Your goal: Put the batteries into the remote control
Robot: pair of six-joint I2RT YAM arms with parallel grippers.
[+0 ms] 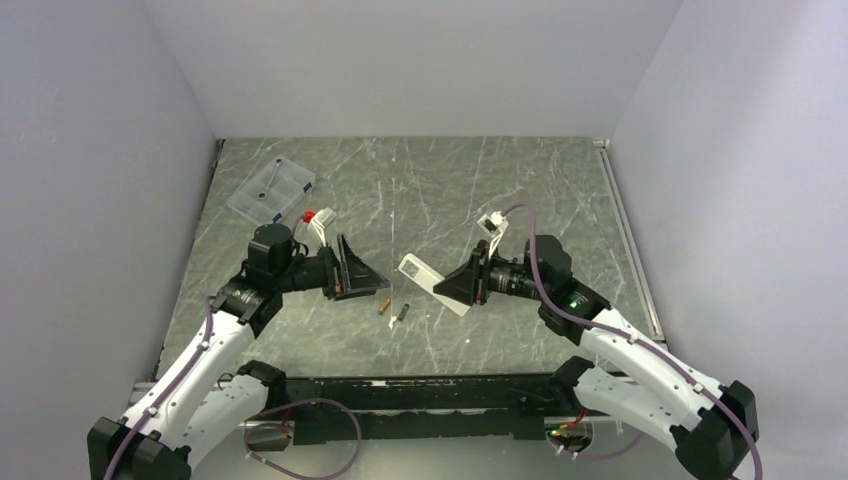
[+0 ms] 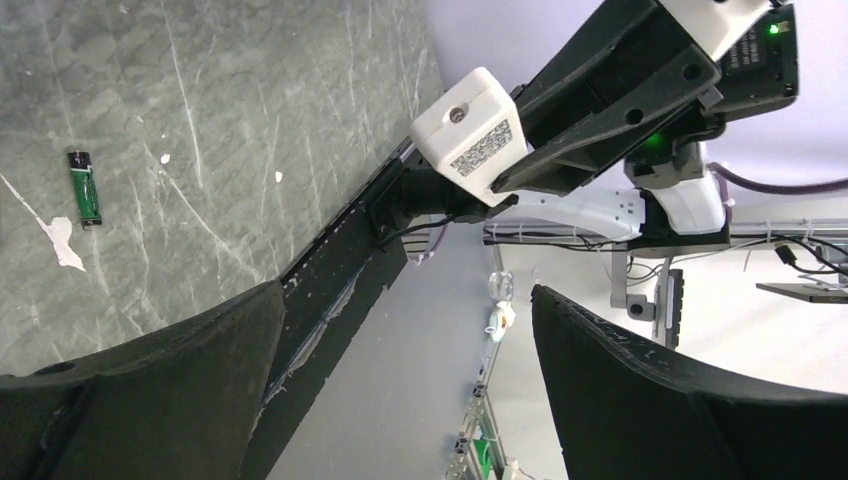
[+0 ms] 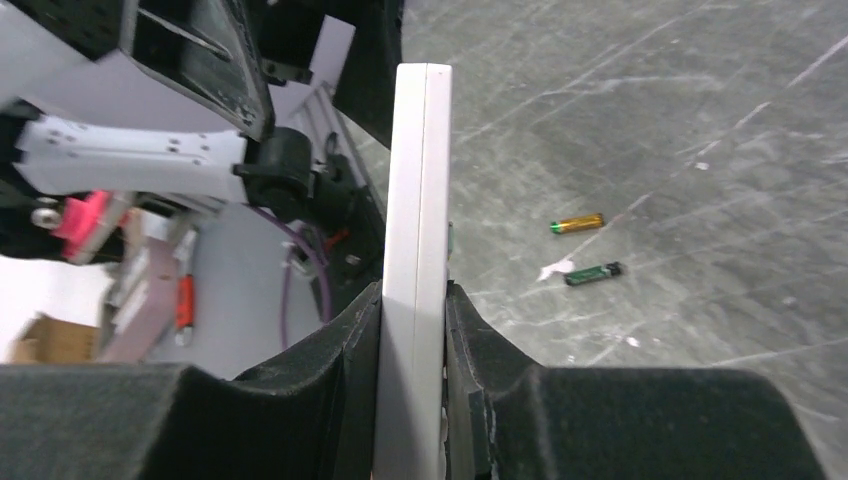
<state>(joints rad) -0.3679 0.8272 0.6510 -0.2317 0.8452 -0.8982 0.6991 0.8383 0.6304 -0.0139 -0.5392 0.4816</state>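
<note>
Two batteries, a copper cell (image 3: 578, 223) and a green cell (image 3: 594, 272), lie on the worktop (image 1: 480, 190) just beside the remote control (image 3: 415, 250). It shows edge-on in the right wrist view, a broad face in the top view. Right fingers (image 3: 350, 360) clamp its lower end; left fingers (image 2: 640, 380) gape wide, holding nothing.

White slim remote control (image 1: 433, 283) (image 3: 418, 250) is off the table (image 1: 500, 200), clamped by its lower part in the right gripper (image 1: 455, 285) (image 3: 415, 300). It shows edge-on in the right wrist view and tilted in the top view, its free end pointing up-left with a small squarish QR code near that end. Two tiny cylindrical batteries lie flat on the grey marbled tabletop just below the remote's free end toward the near edge: a copper-orange battery (image 1: 384, 303) (image 3: 577, 224) on the left and a dark green battery (image 1: 402, 314) (image 2: 85, 188) (image 3: 592, 272) just beside it, close but not touching.
</note>
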